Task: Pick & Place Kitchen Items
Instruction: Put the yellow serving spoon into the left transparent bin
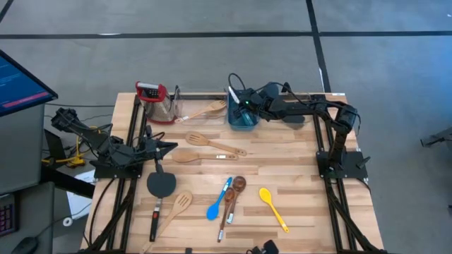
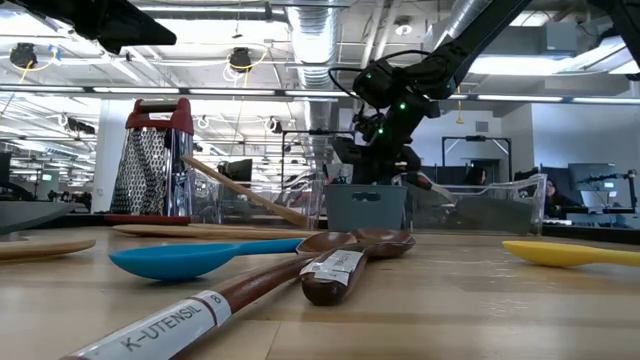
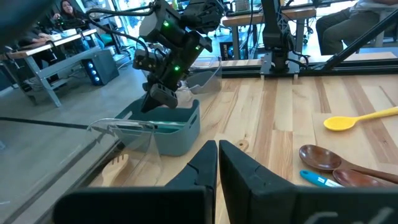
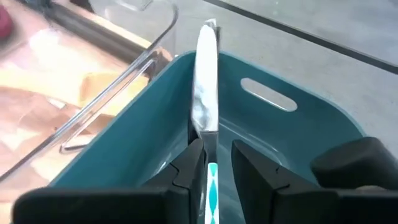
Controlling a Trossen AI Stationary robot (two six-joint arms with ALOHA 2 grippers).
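Note:
My right gripper [image 4: 217, 165] hovers over the teal tub [image 4: 292, 124] at the table's far side, fingers a little apart. Between them stands a silver-bladed utensil [image 4: 205, 93] with a white and teal handle; its tip reaches past the tub's rim. My left gripper [image 3: 217, 163] is shut on nothing, above the table's left side. On the table lie a black spatula [image 1: 161, 185], a pale slotted spatula [image 1: 180, 204], a blue spoon [image 1: 217, 204], brown spoons [image 1: 236, 187], a yellow spoon [image 1: 272, 204] and pale wooden spoons [image 1: 205, 140]. My right gripper has the utensil's handle [image 4: 211, 180] lying along the inner side of one finger [image 4: 189, 165]. A gap shows between the handle and the other finger. The fingers slant down into the tub from the table's right and lie along the utensil. The handle's lower end is hidden.
A clear bin [image 1: 201, 106] with a wooden spatula in it stands left of the tub, and a metal grater with a red top [image 1: 155, 99] beside that. Another clear bin [image 2: 480, 210] stands on the tub's other side. Bare wood shows around the yellow spoon.

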